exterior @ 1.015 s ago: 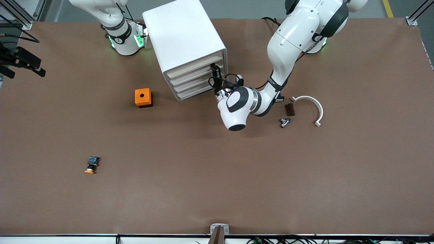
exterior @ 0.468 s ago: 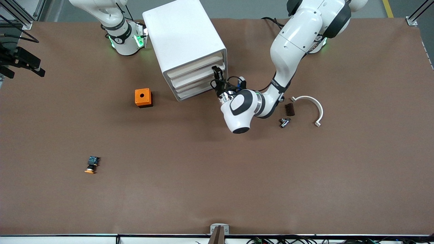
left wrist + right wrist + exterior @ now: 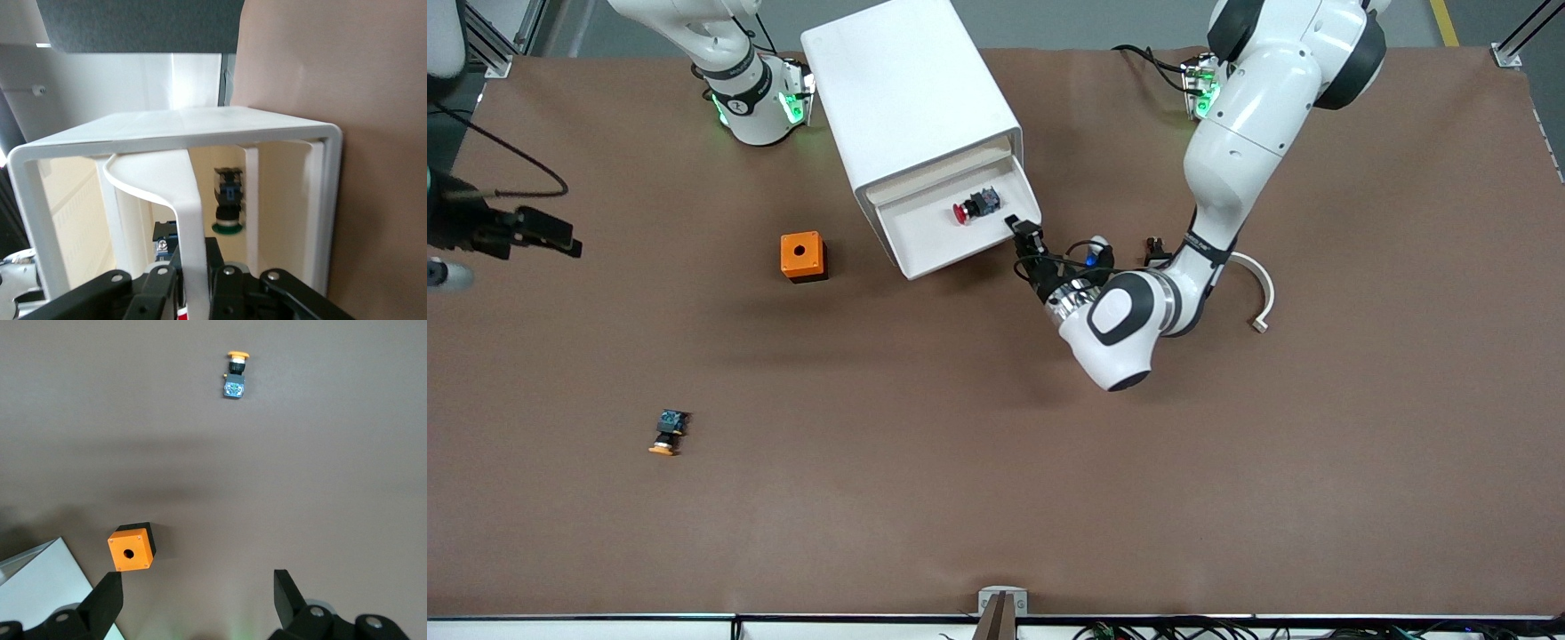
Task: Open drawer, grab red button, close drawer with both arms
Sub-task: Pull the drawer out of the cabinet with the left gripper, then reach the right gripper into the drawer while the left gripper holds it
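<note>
The second drawer (image 3: pixel 947 242) from the top of the white cabinet (image 3: pixel 907 98) stands pulled out. The red-capped button (image 3: pixel 971 207) lies in it, on its side. My left gripper (image 3: pixel 1024 233) is shut on the drawer's white handle (image 3: pixel 190 220) at the corner toward the left arm's end. My right gripper (image 3: pixel 195 579) is open and empty, high over the table, with the orange box (image 3: pixel 131 549) below it. I can pick it out at the left edge of the front view.
An orange box with a hole (image 3: pixel 802 256) sits beside the cabinet toward the right arm's end. An orange-capped button (image 3: pixel 667 434) lies nearer the front camera. A white curved piece (image 3: pixel 1258 289) lies by the left arm. A green-capped button (image 3: pixel 227 200) shows in the left wrist view.
My left gripper has moved toward the front camera with the handle, and the second drawer from the top slid out, uncovering the red-capped button. My right gripper at the right arm's end of the table has shifted.
</note>
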Tool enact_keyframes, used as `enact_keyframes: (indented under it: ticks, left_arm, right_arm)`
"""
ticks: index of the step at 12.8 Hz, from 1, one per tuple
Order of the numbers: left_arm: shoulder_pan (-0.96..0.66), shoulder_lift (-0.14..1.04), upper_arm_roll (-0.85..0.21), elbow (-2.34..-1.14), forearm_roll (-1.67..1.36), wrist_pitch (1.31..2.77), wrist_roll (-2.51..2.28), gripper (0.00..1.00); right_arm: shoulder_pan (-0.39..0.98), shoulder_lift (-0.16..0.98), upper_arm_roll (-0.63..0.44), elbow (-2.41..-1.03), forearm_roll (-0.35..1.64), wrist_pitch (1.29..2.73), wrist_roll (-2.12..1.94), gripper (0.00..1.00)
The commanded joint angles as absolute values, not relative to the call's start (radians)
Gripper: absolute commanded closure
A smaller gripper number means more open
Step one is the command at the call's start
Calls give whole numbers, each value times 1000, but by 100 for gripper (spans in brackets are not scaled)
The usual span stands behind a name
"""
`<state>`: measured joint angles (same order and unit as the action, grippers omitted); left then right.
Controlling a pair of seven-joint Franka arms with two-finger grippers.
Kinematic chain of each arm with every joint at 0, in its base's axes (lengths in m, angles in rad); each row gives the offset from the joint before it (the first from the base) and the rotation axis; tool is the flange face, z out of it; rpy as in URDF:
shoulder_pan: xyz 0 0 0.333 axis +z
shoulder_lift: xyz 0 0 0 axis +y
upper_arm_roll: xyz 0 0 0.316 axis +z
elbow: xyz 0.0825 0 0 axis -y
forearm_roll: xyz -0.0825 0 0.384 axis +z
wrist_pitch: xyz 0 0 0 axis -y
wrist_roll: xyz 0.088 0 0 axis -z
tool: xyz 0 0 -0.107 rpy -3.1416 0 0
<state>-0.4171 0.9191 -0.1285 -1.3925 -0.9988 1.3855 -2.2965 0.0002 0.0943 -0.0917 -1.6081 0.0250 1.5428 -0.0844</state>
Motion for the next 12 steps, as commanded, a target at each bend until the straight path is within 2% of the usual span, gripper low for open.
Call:
enact_keyframes:
  ticks: [1,4,5,7,8,9,12]
  left_arm:
    - [-373,927,-127,-1379,-1012,1391,-2293,85]
    - [-353,927,-123,-1365,-1012,1402,-2292,78]
    - [-353,927,-123,-1364,-1012,1413,-2292,64]
    - [-351,920,-123,-1358,-1014,1427,-2257,23]
    - [-350,917,-121,-1341,-1012,1425,-2191,15]
    - [-341,911,-123,-1336,-1009,1425,-2090,1]
    - [-333,905,-88,-1267,-992,1427,-1762,1]
  right_arm:
    - [-21,147,-84,-1555,23,1537,-100,0]
    - [29,143,-71,-1560,41,1525,72,0]
    - [64,140,-69,-1563,44,1511,163,0]
    - [125,126,-67,-1578,106,1508,340,0]
    - [168,114,-67,-1592,118,1509,427,0]
    - [231,107,-67,-1606,118,1516,537,0]
    - [404,106,-67,-1634,140,1561,887,0]
